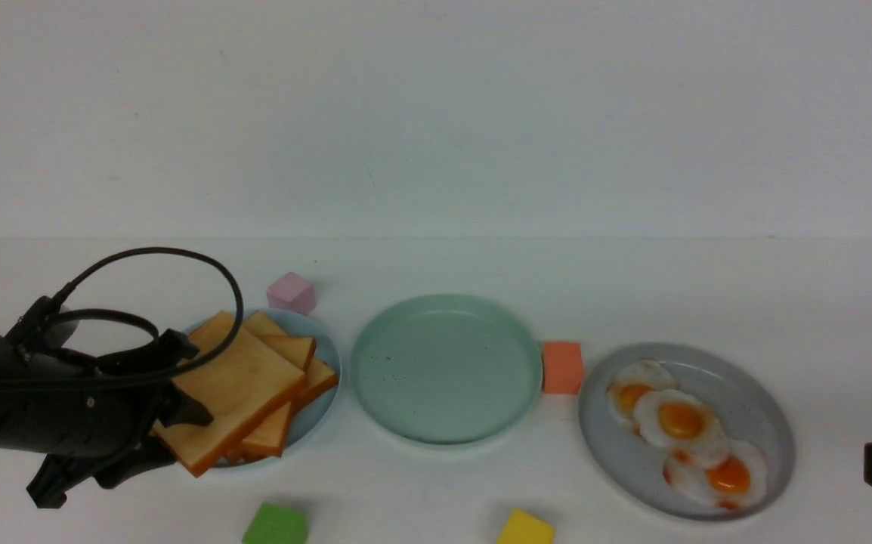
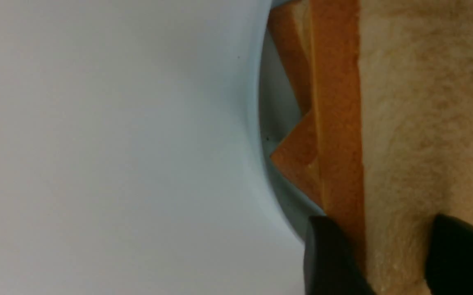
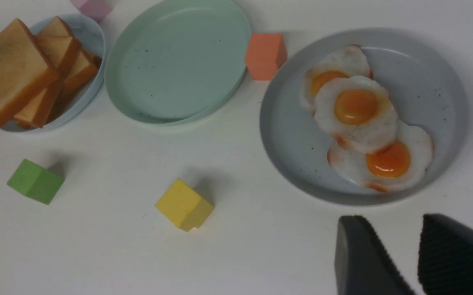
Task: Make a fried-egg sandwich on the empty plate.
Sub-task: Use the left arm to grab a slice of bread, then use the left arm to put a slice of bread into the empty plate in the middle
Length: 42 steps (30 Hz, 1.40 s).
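Left gripper (image 1: 179,385): far left of the mint-green plate (image 1: 443,370), jaws closing on the near-left corner of the top toast slice (image 1: 236,389), one finger on its face and one under its crust.
Top toast slice: left of the mint-green plate, tilted, its near-left corner out past the rim of the pale blue plate (image 1: 328,355).
Spare toast (image 1: 296,359): fanned loosely under the top slice, on the pale blue plate just left of the mint-green plate.
Mint-green plate: mid-table and bare; the fried-egg sandwich is not yet begun.
Orange cube (image 1: 562,368): against the mint-green plate's right rim.
Fried eggs (image 1: 680,421): three overlapping on the grey plate (image 1: 765,412), right of the mint-green plate.
Right gripper (image 3: 400,241): far right of the mint-green plate, fingers spread, holding nothing.
Risk, grip: a corner hold could let the slice pivot or slip out during the carry.
Risk, pile: a low sweep could drag the spare toast off its plate.
Risk, landing: a tilted release could leave the slice propped on the rim.
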Available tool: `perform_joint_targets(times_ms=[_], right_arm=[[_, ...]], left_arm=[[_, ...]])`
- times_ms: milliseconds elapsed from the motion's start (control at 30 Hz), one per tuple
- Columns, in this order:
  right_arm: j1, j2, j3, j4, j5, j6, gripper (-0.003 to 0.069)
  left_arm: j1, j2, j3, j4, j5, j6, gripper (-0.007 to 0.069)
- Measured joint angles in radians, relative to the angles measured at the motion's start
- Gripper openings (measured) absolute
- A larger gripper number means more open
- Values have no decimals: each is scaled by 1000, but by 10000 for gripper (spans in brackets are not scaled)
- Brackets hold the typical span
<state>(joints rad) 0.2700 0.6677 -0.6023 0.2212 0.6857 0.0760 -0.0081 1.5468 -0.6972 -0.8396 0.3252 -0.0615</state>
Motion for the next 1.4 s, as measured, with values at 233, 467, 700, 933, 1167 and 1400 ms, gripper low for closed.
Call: perform_joint_targets(times_ms=[233, 467, 700, 933, 1167, 1400], right_arm=[[0, 0, 0, 1, 0, 0, 242], [0, 0, 0, 5, 0, 0, 242], [0, 0, 0, 5, 0, 0, 242], [0, 0, 0, 5, 0, 0, 242], [0, 0, 0, 5, 0, 0, 242], [0, 0, 0, 5, 0, 0, 242]], left_arm=[[0, 0, -2, 9, 3, 0, 221], [0, -13, -4, 47, 11, 0, 216], [0, -51, -4, 73, 22, 0, 153], [0, -61, -4, 75, 53, 2, 122], [0, -162, -11, 110, 84, 18, 120], [0, -297, -145, 178, 200, 74, 108]])
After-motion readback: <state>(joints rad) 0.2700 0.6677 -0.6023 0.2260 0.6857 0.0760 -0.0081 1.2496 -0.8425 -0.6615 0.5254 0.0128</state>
